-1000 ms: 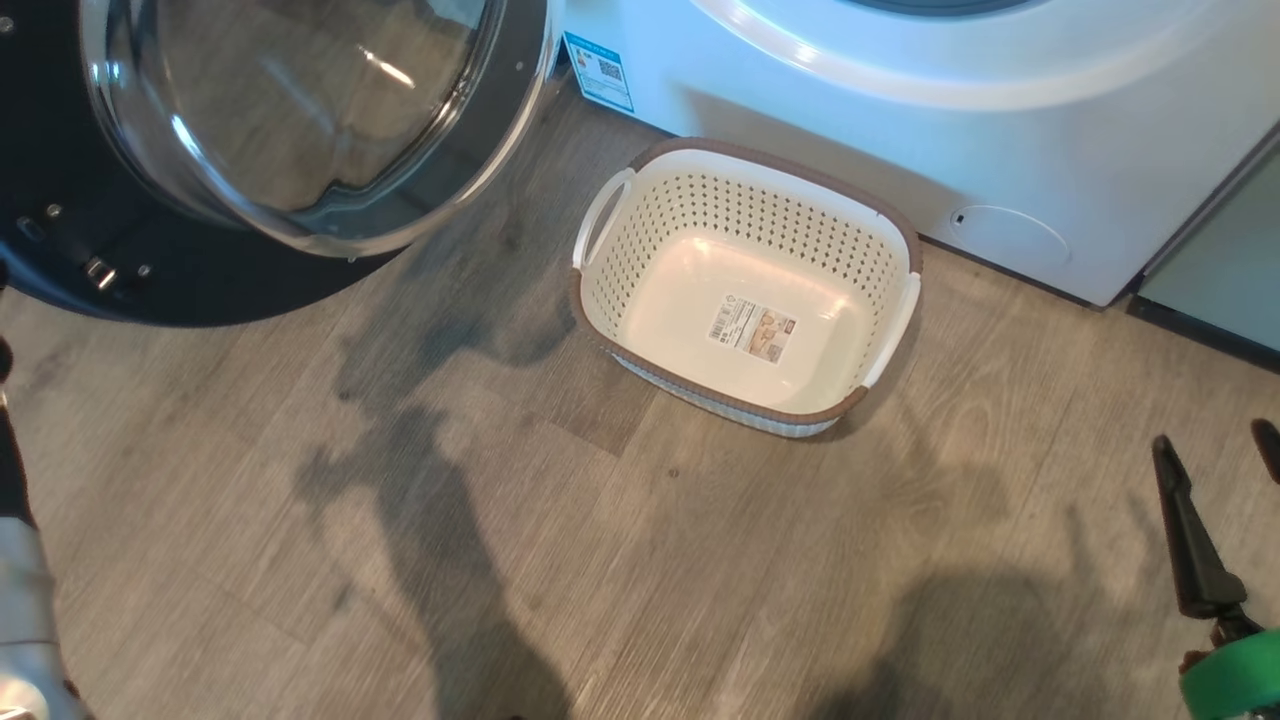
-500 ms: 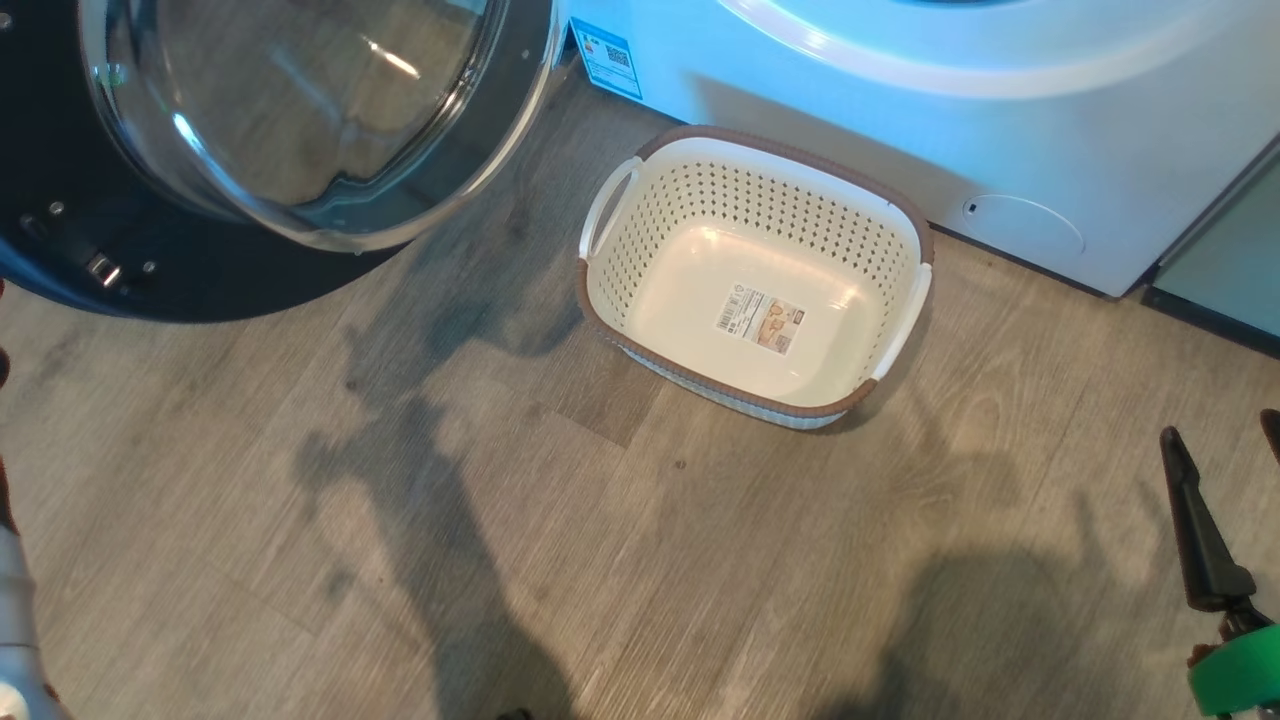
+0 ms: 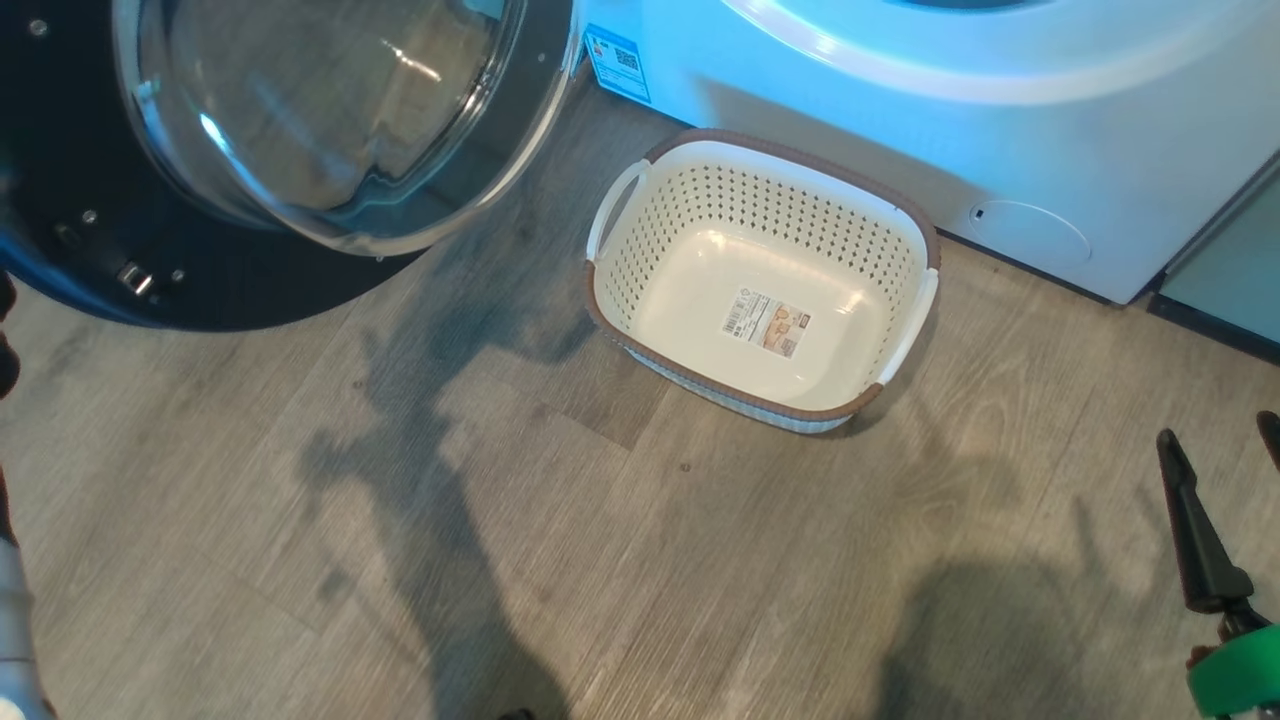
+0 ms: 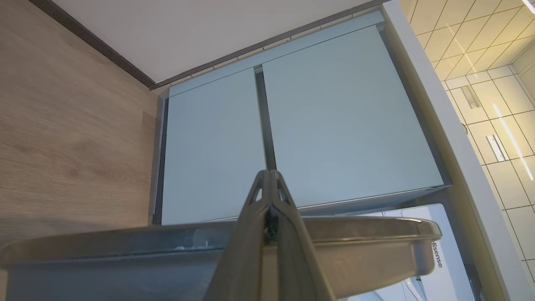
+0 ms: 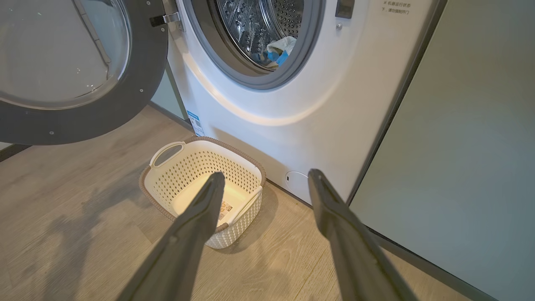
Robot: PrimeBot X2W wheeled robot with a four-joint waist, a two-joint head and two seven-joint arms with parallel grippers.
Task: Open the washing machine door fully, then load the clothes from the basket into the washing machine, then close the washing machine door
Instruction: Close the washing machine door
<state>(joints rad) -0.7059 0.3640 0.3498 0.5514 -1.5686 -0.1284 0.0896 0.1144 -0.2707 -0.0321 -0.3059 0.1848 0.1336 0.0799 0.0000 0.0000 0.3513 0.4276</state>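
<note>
1. My left claw is pressed shut on nothing, beside the open door's rim.
2. My right claw gapes wide, empty.
3. Clothes lie inside the washing machine; the basket sits on the floor before it.

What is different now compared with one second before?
The large round washing machine door with the glossy black rim has swung slightly rightward in the head view, toward the white washing machine, more than the small camera shift explains. Nothing was taken hold of or let go. The cream perforated plastic basket stays empty on the floor; the right gripper stays open, the left gripper shut.
</note>
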